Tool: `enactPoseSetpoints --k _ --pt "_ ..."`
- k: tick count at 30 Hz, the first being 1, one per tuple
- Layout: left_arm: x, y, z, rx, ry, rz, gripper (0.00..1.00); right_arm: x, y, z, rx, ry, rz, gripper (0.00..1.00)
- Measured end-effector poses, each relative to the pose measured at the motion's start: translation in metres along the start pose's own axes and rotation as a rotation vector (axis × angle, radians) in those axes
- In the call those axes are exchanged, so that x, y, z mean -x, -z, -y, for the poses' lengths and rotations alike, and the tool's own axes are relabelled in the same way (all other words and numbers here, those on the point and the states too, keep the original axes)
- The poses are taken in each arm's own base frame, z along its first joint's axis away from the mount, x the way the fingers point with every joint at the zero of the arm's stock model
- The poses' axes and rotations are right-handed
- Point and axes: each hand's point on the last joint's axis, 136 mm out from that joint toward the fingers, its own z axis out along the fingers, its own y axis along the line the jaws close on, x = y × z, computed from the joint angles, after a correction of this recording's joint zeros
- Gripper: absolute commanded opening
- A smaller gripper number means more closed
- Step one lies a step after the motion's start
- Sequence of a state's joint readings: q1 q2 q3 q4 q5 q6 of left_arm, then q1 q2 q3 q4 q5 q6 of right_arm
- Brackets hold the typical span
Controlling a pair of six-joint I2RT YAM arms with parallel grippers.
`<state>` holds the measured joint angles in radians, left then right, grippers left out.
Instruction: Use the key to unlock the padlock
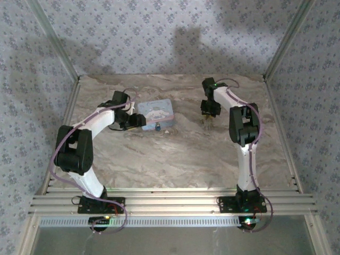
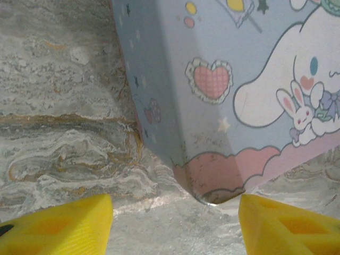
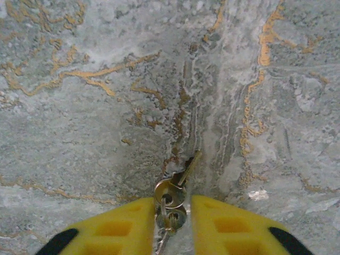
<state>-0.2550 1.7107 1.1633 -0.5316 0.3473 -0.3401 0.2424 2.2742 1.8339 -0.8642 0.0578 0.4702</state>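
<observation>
The right jaws are closing on the key on the worktop's far right; the left jaws stand spread about the pastel tin's corner, far-centre.

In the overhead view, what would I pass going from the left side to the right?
left arm → left gripper → pastel cartoon box → right gripper, closing on the key → right arm
</observation>
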Motion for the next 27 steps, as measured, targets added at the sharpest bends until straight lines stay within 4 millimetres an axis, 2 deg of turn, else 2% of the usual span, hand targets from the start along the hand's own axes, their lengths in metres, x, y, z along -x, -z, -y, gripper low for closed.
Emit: enactPoseSetpoints --k 4,10,12,15,18,23,27 --pt "-0.005 0.009 0.002 -0.007 -0.012 0.014 0.64 0.001 0.002 -0.001 0.002 0.038 0.002 0.01" --pt "-0.015 0.032 0.010 -0.036 -0.043 0.065 0.65 0.000 0.004 -0.007 0.024 0.140 0.014 0.00" --pt "-0.015 0.041 0.015 -0.055 -0.054 0.088 0.65 -0.011 0.008 -0.012 0.048 0.201 0.014 0.00" --pt "-0.014 0.054 0.023 -0.083 -0.069 0.121 0.65 -0.037 0.020 -0.026 0.098 0.316 0.012 0.00" --pt "-0.015 0.063 0.030 -0.118 -0.066 0.141 0.64 -0.056 0.049 -0.046 0.161 0.437 0.059 0.00" --pt "-0.017 0.076 0.042 -0.180 -0.032 0.178 0.64 -0.077 0.123 -0.091 0.310 0.624 0.229 0.00" --pt "-0.012 0.097 0.056 -0.247 -0.006 0.234 0.63 -0.102 0.176 -0.120 0.473 0.727 0.353 0.00"
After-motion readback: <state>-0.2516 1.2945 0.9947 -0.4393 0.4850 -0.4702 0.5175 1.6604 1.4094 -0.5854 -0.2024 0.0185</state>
